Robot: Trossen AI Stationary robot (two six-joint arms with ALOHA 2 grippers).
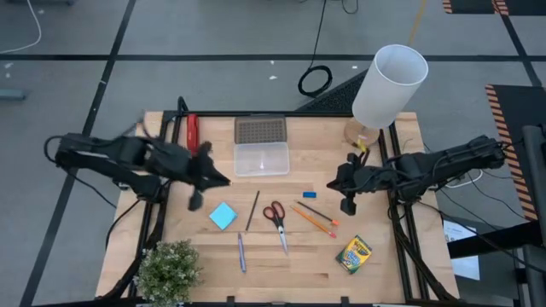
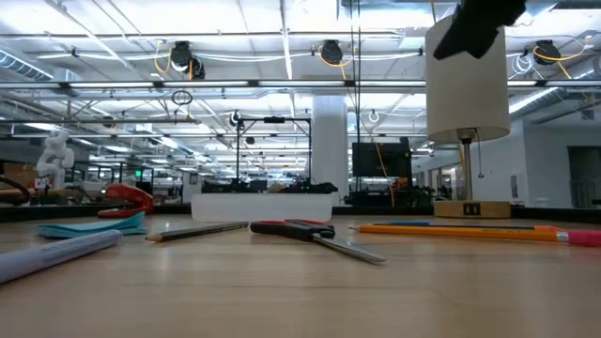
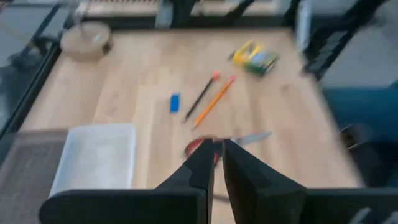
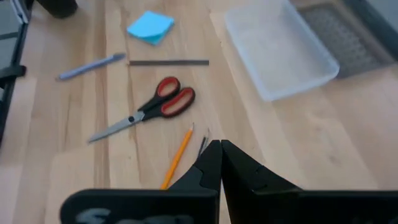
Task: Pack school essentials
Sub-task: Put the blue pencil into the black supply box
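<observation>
From above, my left gripper (image 1: 198,198) hovers beside one blue note pad (image 1: 223,215), my right gripper (image 1: 347,205) near one orange and one black pencil; one pair of scissors (image 1: 275,218) lies between, bare wood around. My left wrist shows fingers narrowed over the scissors (image 3: 200,147). My right wrist shows fingers together, pencil tips (image 4: 186,138) just ahead

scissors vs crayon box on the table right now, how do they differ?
Colour: the red-handled scissors have red loops and bare metal blades; the green-yellow crayon box is printed card. Shape: the scissors are long and thin, the crayon box a short flat rectangle. Place: the scissors lie mid-table beside the dark pencil; the crayon box sits nearer the right arm's side, past the orange and black pencils. Shared: both lie flat on the wooden table, outside the clear plastic tray.
</observation>
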